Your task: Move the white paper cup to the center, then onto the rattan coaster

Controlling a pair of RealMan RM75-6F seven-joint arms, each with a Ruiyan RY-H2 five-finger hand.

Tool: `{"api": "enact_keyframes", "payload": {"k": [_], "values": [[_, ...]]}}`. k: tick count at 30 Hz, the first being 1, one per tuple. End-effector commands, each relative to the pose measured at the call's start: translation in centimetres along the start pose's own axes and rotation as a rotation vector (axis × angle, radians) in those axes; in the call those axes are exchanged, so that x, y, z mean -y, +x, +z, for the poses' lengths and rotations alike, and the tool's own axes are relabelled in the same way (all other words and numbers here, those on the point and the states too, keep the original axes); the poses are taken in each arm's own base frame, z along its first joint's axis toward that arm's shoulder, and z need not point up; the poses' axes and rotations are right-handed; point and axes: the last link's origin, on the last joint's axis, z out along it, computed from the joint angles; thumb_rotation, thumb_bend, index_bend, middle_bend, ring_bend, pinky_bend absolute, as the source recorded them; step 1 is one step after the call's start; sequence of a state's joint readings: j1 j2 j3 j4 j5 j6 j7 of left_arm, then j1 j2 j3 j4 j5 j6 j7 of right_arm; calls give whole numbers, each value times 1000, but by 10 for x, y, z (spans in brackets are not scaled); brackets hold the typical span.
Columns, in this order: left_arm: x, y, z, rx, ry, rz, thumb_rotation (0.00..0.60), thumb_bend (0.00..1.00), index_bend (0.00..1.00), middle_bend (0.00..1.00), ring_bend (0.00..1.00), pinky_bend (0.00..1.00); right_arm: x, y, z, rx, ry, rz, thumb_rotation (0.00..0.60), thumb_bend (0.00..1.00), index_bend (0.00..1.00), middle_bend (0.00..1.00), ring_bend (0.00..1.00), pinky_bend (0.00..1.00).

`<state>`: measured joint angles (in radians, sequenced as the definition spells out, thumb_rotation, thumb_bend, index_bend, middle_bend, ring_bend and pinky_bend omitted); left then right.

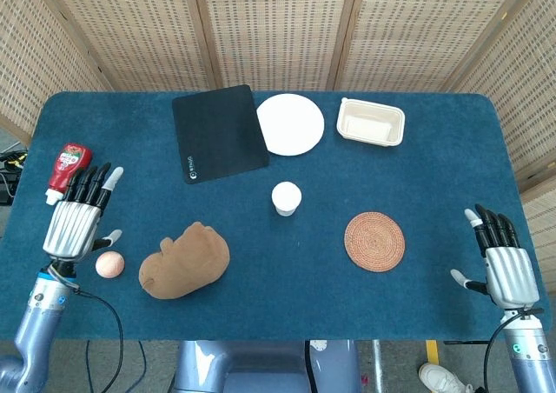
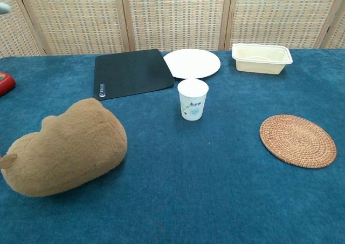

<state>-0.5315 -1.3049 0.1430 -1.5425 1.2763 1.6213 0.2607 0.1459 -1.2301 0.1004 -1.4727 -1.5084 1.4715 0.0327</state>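
A: Where does the white paper cup stand now?

B: It stands upright near the middle of the blue table, alone, with nothing touching it. The white plate is behind it and the rattan coaster lies to its right and a little nearer to the robot, apart from it. So the first half of the task looks done, and the step in hand seems to be the move onto the coaster.

A: What are the hands doing?

B: Both hold nothing. The left hand is at the left edge of the table with its fingers spread, beside the ketchup bottle and a small pinkish ball. The right hand is at the right edge, fingers also apart.

A: How should the robot do the step well?

B: The right hand is on the coaster's side, so it is probably the better one to reach in. It should take the cup by its side wall with light pressure, because a thin paper cup would likely dent easily. Then lift it, carry it low, and set it flat inside the woven ring.

A: How does the cup look?

B: White, tapered to a narrower base, with a small print on its side in the chest view. Whether it is empty cannot be told.
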Motion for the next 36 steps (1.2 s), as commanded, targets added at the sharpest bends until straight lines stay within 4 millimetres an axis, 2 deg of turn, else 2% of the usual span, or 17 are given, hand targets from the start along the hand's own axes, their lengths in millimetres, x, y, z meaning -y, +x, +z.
{"api": "enact_keyframes", "payload": {"k": [1, 6, 11, 16, 20, 26, 36], "values": [[18, -15, -30, -7, 45, -30, 600, 53, 0, 0, 0, 0, 5, -2, 2, 4, 16, -7, 600, 48, 0, 0, 0, 0], [30, -28, -50, 0, 59, -40, 600, 53, 0, 0, 0, 0, 14, -3, 11, 12, 46, -17, 600, 48, 0, 0, 0, 0], [32, -25, -59, -33, 48, -34, 600, 53, 0, 0, 0, 0, 38, 4, 44, 20, 133, -20, 600, 48, 0, 0, 0, 0], [30, -22, -56, -52, 44, -37, 600, 54, 0, 0, 0, 0, 86, 16, 89, 25, 285, -53, 600, 48, 11, 0, 0, 0], [31, -23, -55, -44, 52, -38, 600, 54, 0, 0, 0, 0, 124, 19, 115, 43, 374, -50, 600, 47, 90, 0, 0, 0], [36, -24, -52, -37, 69, -42, 600, 53, 0, 0, 0, 0, 176, 6, 152, 127, 461, -51, 600, 47, 123, 0, 0, 0], [43, -28, -48, -19, 88, -48, 600, 54, 0, 0, 0, 0, 243, -27, 183, 239, 543, -62, 600, 47, 127, 0, 0, 0]]}}
